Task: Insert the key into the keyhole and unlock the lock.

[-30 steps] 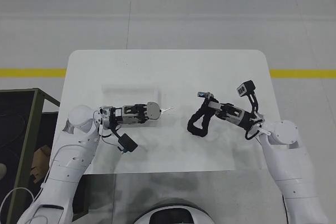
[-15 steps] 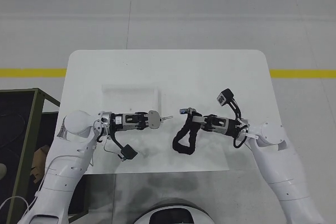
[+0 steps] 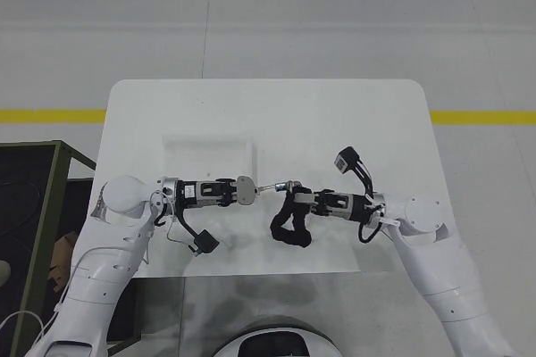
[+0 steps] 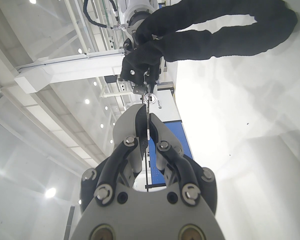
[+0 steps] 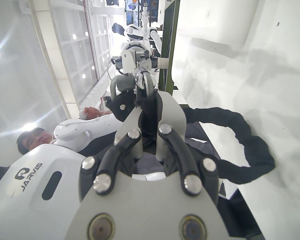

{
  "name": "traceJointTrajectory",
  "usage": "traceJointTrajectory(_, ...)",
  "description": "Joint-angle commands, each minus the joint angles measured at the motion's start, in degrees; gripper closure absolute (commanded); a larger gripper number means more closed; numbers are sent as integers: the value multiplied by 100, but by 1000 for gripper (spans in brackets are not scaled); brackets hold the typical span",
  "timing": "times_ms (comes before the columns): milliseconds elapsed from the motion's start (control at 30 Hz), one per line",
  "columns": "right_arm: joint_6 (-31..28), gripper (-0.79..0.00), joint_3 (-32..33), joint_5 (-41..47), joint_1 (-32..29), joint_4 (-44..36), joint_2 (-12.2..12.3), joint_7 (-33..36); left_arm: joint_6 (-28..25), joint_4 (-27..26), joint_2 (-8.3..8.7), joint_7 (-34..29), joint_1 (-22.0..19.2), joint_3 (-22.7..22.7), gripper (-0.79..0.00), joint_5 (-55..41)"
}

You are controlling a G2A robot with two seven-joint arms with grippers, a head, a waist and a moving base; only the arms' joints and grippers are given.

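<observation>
Alignment matters most now; the left hand (image 4: 147,118) is closed on the key (image 4: 148,128), pinching it edge-on between the pads (image 4: 140,121), tip right at the keyhole (image 4: 150,98), though whether it has entered I cannot tell; the right hand (image 5: 150,111) is clamped round the head of the lock (image 4: 215,43), held above the middle of the bench (image 3: 339,116), its black sleeved loop trailing toward the near side; judging by this, the blade should go straight along the cylinder's axis, pushed gently rightward while the right hand braces; turn only once fully seated, lest the key slip in the pads.
</observation>
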Motion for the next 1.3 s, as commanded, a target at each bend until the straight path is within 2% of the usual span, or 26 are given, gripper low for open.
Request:
traceJointTrajectory(0, -11, 0, -25, -27, 12, 8, -3, -12, 2, 12, 5, 14, -14, 18, 0, -17)
traceJointTrajectory(433, 11, 0, 19, -32, 83, 38, 2, -54, -35, 97, 58, 174, -89, 49, 0, -48)
traceJointTrajectory(800, 66, 0, 24, -145, 158, -82, 38, 343, -2, 115, 123, 536, -150, -24, 0, -161)
traceJointTrajectory(1200, 80, 0, 14, -247, 65, -155, 50, 342, 39, 124, 142, 505, -153, -47, 0, -97)
traceJointTrajectory(1267, 59, 0, 90, -409, -117, -372, 73, 179, 54, -91, 153, 403, 53, -39, 0, -25)
